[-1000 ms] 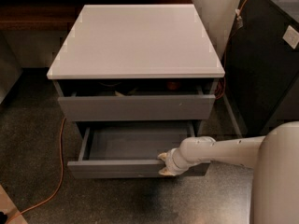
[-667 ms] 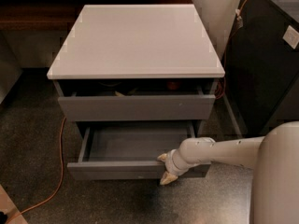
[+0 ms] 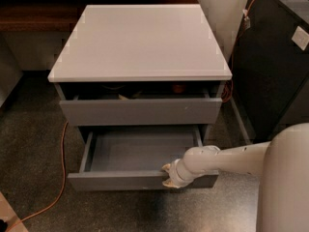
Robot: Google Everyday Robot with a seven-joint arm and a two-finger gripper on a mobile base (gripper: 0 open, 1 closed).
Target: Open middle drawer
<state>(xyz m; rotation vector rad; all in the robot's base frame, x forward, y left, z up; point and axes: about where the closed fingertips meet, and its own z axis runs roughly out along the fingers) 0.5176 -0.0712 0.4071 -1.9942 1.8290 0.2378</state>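
Note:
The middle drawer (image 3: pixel 140 180) is pulled out from the grey cabinet (image 3: pixel 140 42). It shows a plain grey floor (image 3: pixel 145 151) and thin side walls. My gripper (image 3: pixel 168 176) is at the top edge of its front panel, right of centre. One fingertip (image 3: pixel 166 167) is on the inner side of the panel and the other is on the outer face, so the panel sits between them. My white arm (image 3: pixel 227 161) reaches in from the right.
Above it a taller grey drawer front (image 3: pixel 140 111) sits slightly out, with dark items behind it. An orange cable (image 3: pixel 60 178) runs on the speckled floor at the left. A black cabinet (image 3: pixel 270 62) stands at the right. My white body (image 3: pixel 285 182) fills the lower right.
The middle drawer has come out a little further toward me. My gripper has moved with it, staying on the front panel's top edge.

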